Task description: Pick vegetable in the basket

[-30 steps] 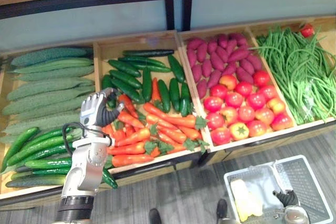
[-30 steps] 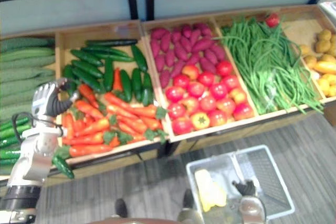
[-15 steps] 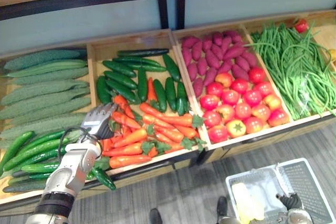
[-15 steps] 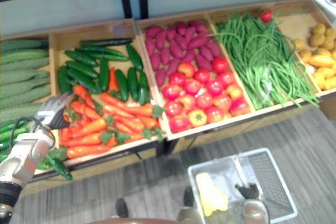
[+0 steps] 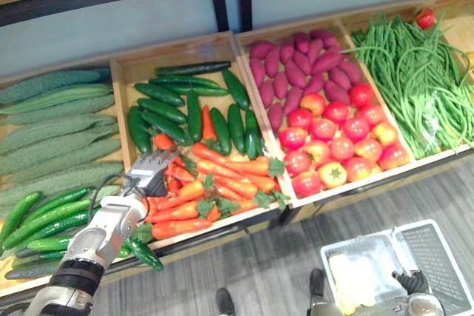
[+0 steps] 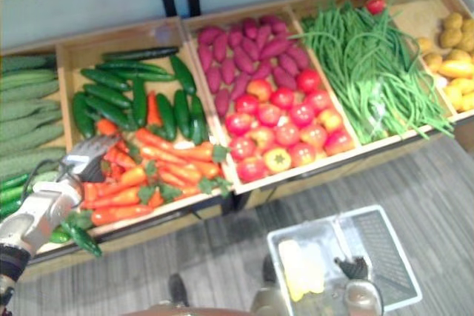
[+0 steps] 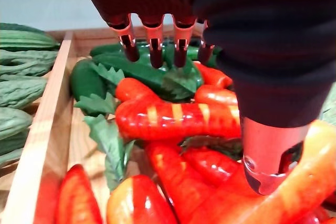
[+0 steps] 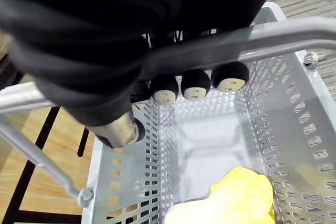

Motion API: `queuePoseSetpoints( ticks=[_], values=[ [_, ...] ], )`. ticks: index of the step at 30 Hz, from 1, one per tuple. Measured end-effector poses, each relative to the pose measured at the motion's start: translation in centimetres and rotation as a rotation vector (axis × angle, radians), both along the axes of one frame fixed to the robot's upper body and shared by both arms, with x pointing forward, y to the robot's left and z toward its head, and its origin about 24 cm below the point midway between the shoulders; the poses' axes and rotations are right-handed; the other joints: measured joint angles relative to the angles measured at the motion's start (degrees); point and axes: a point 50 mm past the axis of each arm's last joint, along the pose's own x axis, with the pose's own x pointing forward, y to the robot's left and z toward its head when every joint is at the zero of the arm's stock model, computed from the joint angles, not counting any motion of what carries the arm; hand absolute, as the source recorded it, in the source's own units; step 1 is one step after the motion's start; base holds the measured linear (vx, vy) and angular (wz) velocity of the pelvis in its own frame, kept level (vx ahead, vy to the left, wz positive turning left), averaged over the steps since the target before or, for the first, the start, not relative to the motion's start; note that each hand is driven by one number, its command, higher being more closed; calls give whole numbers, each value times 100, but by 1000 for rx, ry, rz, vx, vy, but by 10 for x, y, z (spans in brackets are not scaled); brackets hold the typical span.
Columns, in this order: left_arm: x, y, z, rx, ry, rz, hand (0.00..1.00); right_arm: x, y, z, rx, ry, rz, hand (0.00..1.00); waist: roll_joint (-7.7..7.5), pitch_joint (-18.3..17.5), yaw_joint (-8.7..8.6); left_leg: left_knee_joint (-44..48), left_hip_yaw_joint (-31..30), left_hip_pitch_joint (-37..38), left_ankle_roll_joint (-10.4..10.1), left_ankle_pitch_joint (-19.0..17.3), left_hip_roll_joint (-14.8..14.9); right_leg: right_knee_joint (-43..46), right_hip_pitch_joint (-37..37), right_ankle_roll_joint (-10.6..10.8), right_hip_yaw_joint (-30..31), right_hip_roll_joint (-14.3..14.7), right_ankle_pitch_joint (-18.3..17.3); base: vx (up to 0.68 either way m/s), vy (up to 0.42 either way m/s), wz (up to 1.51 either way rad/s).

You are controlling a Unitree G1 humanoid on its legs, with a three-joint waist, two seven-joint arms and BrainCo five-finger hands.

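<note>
Carrots (image 7: 178, 119) under the straight-fingered left hand (image 5: 150, 174); right hand (image 8: 195, 84) curled round basket handle (image 8: 273, 34).

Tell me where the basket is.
The grey basket is at the lower right of the left eye view, before the tomatoes, its handle gripped by the right robot hand.

Orange, leafy-topped carrots (image 5: 231, 169) lie heaped in a wooden crate (image 5: 121, 109) — the grey mesh basket (image 5: 435, 253) holds a yellow item (image 5: 352, 279).

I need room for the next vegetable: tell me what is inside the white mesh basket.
A pale yellow item lies on the floor of the white plastic mesh basket. The right hand, curled round its grey handle, hides part of that floor.
</note>
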Motion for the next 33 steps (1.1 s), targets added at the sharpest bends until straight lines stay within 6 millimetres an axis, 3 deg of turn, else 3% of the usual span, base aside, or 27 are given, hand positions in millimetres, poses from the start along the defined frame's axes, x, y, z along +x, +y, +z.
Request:
queuePoseSetpoints(
  ticks=[9,18,19,25,33],
  values=[
    [15,12,26,53,-65,26,0,11,-1,7,-13,-46,13,100,-6,324,37,202,103,-196,4,-77,30,0,-195,-13,127,1,80,-26,-4,-6],
    [30,9,56,120,-158,15,0,22,0,15,-28,-99,28,100,-133,637,161,641,93,-623,-66,-222,279,139,-481,-5,226,142,91,-22,-15,-1],
    [32,8,60,120,-173,17,100,24,0,18,-32,-114,32,100,-145,699,185,728,93,-704,-60,-241,319,144,-533,-39,234,165,118,-43,-30,-1],
    [41,2,77,122,-226,5,100,34,3,27,-38,-180,45,100,-188,815,224,1175,80,-970,-94,-431,546,208,-624,-54,237,283,131,-45,-25,-5],
    [45,-8,74,118,-213,-26,100,36,4,32,-35,-221,40,100,-202,848,317,1446,82,-1127,-138,-523,717,215,-693,-84,239,393,153,-29,-16,-3]
  ],
)
